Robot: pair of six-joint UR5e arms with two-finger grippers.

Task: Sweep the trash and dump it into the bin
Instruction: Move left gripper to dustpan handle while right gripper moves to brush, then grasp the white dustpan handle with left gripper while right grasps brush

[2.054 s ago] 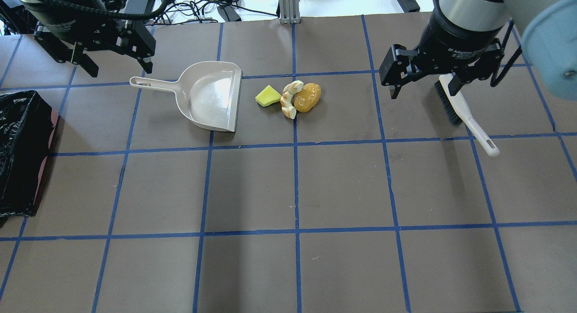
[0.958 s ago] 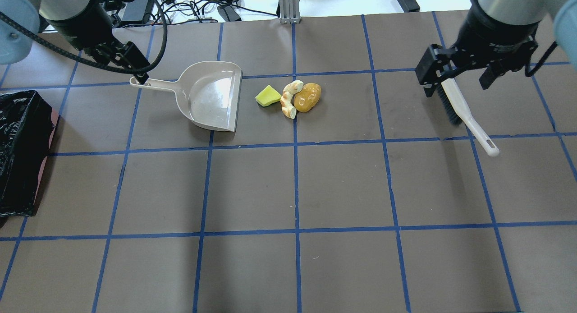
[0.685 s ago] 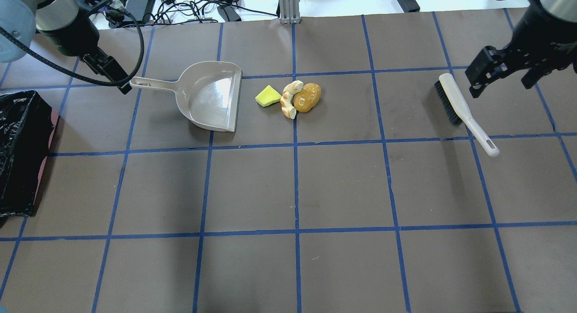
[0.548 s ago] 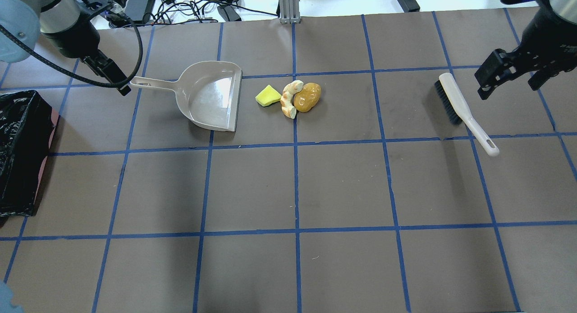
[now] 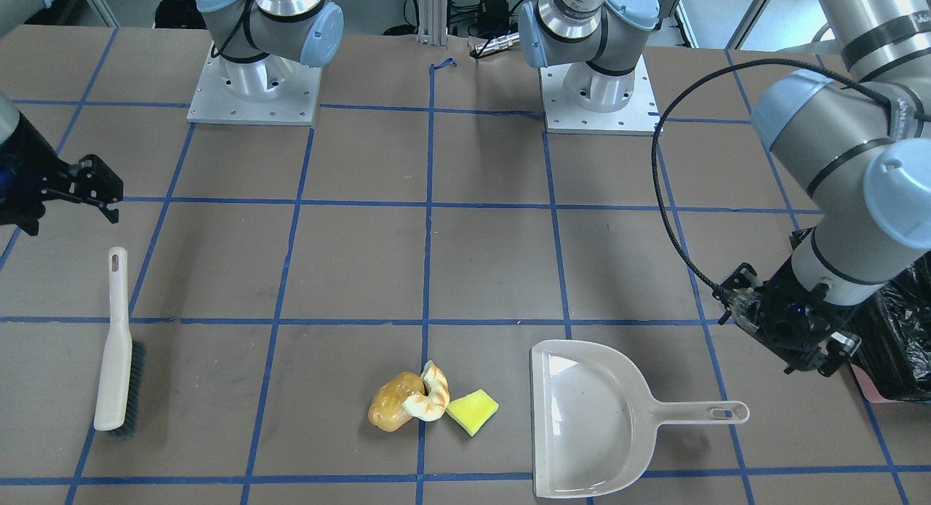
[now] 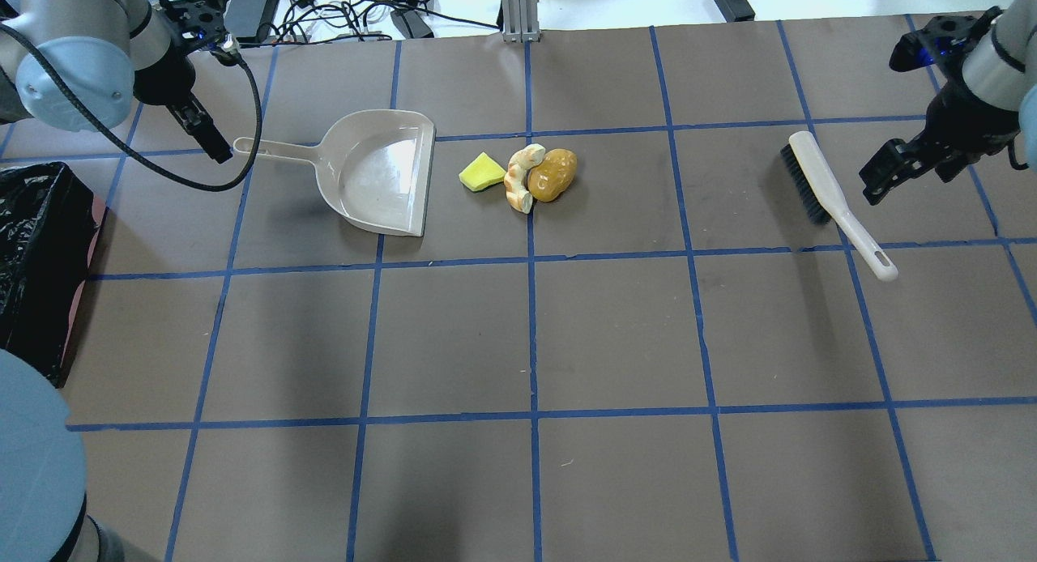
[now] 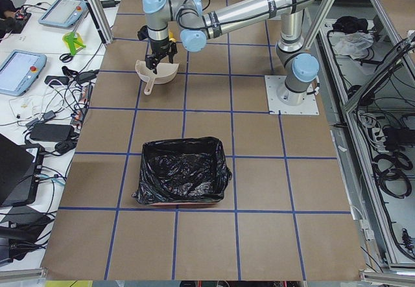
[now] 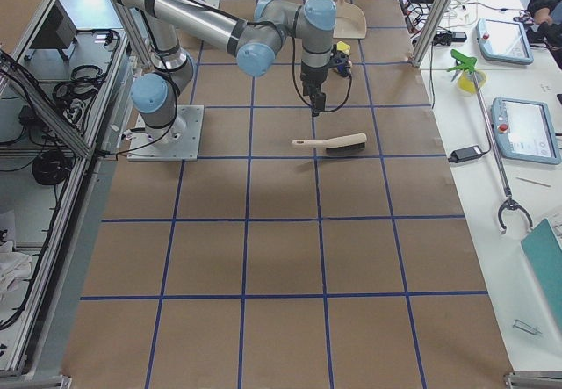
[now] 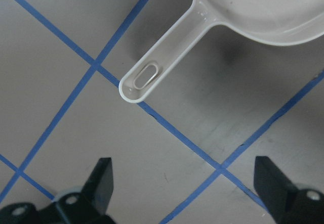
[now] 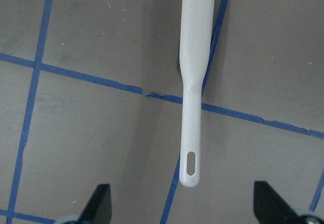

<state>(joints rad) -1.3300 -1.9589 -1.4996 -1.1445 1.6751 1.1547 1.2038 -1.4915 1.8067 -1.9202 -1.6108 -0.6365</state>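
Note:
The trash lies together on the table: a golden-brown potato (image 6: 553, 174), a cream curved slice (image 6: 518, 183) and a yellow wedge (image 6: 482, 172). They also show in the front view: the potato (image 5: 391, 410), the slice (image 5: 430, 399), the wedge (image 5: 473, 410). The black-lined pink bin (image 6: 36, 262) stands at the left edge. My left gripper (image 6: 212, 145) is open and empty, just off the end of the beige dustpan's handle (image 9: 167, 52). My right gripper (image 6: 895, 169) is open and empty above the brush's handle end (image 10: 191, 163).
The beige dustpan (image 6: 377, 173) lies with its mouth facing the trash. The white hand brush (image 6: 826, 193) lies at the right, bristles toward the trash. Cables and devices lie beyond the table's far edge. The bin also shows in the left exterior view (image 7: 181, 170).
Both arms swung outward and turned. The left gripper moved to the end of the dustpan handle. The right gripper moved from over the brush head to its handle side. Nothing was taken hold of.

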